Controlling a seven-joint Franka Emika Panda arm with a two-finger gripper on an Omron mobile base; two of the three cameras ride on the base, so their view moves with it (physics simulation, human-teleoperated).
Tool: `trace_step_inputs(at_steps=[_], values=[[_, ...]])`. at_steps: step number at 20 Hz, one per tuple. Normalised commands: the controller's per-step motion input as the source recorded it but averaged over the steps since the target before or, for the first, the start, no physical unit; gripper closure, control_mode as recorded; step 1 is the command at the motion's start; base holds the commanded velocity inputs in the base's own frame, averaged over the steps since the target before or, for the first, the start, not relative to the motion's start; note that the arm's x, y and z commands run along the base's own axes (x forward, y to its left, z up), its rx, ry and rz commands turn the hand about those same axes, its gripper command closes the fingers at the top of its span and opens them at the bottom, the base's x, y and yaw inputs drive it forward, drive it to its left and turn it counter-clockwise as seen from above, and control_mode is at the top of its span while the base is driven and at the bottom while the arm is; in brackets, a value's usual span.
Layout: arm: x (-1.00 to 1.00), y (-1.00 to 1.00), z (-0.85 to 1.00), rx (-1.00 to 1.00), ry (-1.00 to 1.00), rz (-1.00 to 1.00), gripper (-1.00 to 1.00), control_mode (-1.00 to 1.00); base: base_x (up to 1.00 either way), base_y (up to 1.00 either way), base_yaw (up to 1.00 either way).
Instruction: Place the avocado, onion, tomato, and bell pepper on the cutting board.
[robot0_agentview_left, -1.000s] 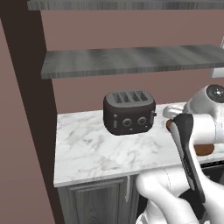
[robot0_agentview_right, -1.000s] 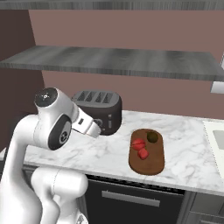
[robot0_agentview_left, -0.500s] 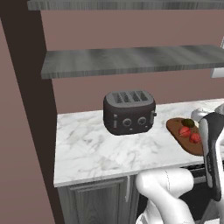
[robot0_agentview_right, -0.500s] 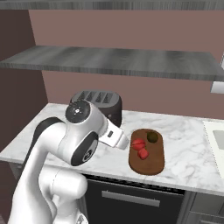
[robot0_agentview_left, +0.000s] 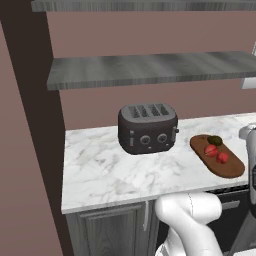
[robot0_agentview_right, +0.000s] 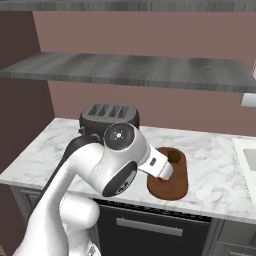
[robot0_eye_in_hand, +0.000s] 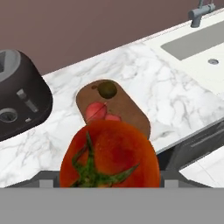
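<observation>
A large red tomato (robot0_eye_in_hand: 108, 155) with a green stem fills the lower hand view, held close to the camera, and my gripper's fingertips show on either side of it. Beyond it the dark reddish-brown cutting board (robot0_eye_in_hand: 135, 114) lies on the marble counter. On its far end rests the olive-brown avocado (robot0_eye_in_hand: 106, 90). Two red pieces (robot0_eye_in_hand: 96, 111) sit mid-board; I cannot tell which is the onion or the bell pepper. The left base view shows the board (robot0_agentview_left: 231, 169) with the avocado (robot0_agentview_left: 215, 140). In the right base view my arm covers part of the board (robot0_agentview_right: 178, 177).
A black toaster (robot0_agentview_left: 148, 127) stands left of the board on the marble counter (robot0_agentview_left: 110, 170). A sink (robot0_eye_in_hand: 199, 41) with a faucet (robot0_eye_in_hand: 199, 11) lies to the right. A grey shelf (robot0_agentview_left: 150, 67) hangs above the counter.
The arm has swung right, from in front of the toaster to over the near end of the board. The things on the board have not moved.
</observation>
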Motion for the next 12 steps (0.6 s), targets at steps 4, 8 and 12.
trace_step_inputs(at_steps=[4,8,12], values=[[0.06,-0.46,-0.04,0.00,0.13,0.00,1.00,-1.00,0.00,0.00,0.00],[0.16,-0.45,-0.15,0.00,0.17,0.00,1.00,-1.00,0.00,0.00,0.00],[0.20,-0.24,-0.34,0.00,0.14,0.00,1.00,-1.00,0.00,0.00,0.00]])
